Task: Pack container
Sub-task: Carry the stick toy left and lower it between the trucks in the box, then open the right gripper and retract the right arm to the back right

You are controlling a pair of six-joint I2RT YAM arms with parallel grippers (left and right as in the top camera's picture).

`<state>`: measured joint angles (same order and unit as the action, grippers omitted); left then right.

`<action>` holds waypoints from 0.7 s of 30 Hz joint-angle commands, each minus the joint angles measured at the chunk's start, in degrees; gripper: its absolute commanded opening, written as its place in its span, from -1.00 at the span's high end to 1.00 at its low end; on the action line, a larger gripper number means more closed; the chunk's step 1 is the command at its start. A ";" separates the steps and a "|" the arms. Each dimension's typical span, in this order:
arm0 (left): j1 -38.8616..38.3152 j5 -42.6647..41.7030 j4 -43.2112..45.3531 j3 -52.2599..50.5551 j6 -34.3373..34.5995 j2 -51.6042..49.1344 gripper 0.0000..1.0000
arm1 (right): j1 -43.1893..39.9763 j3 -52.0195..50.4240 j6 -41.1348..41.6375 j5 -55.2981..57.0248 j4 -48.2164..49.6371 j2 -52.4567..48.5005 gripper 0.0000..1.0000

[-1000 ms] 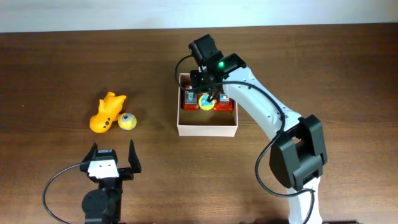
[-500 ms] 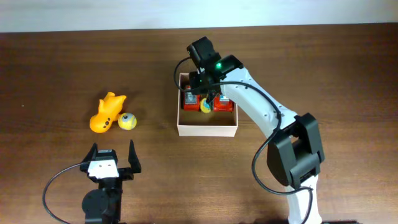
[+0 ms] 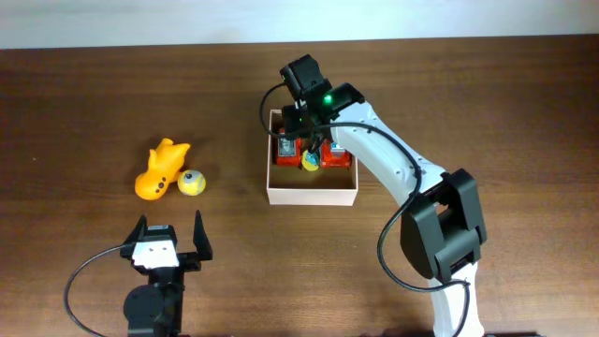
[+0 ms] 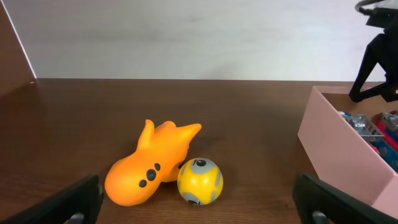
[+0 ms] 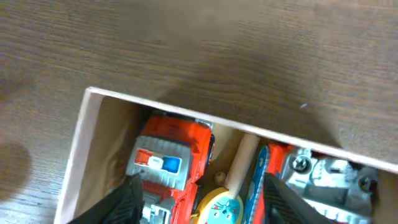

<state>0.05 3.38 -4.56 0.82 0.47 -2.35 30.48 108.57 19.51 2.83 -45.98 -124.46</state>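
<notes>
The container (image 3: 312,194), a shallow white-walled box, stands mid-table. In it lie two red toy vehicles (image 3: 284,149) and a yellow round toy on a wooden stick (image 3: 310,162). My right gripper (image 3: 307,139) hovers open over the container's far part. In the right wrist view its fingers (image 5: 126,200) straddle a red vehicle (image 5: 169,158) and the yellow toy (image 5: 217,208) without holding either. My left gripper (image 3: 169,236) is open and empty near the front left. An orange fish toy (image 3: 161,168) and a yellow ball (image 3: 192,183) lie on the table ahead of it.
In the left wrist view the fish toy (image 4: 152,165) and the ball (image 4: 199,180) lie straight ahead, and the container's wall (image 4: 336,149) is at the right. The right arm's base (image 3: 447,243) stands at the front right. A pale wall borders the table's far edge.
My right gripper has opened partway over the container. The yellow toy now lies lower between the red vehicles. The left arm has not moved.
</notes>
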 commanded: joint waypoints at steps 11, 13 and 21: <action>-0.15 -0.63 -0.04 -0.28 0.15 0.26 -0.99 | -5.60 13.38 -4.46 26.29 -8.74 8.61 -0.98; -0.15 -0.63 -0.04 -0.28 0.15 0.26 -0.98 | -8.33 13.38 -4.48 28.65 -10.49 8.61 -0.98; -0.15 -0.63 -0.04 -0.28 0.15 0.26 -0.99 | -23.15 12.92 -2.54 30.86 -14.08 8.59 -0.98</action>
<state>0.05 3.38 -4.56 0.82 0.47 -2.35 11.99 121.71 15.07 30.30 -59.94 -116.18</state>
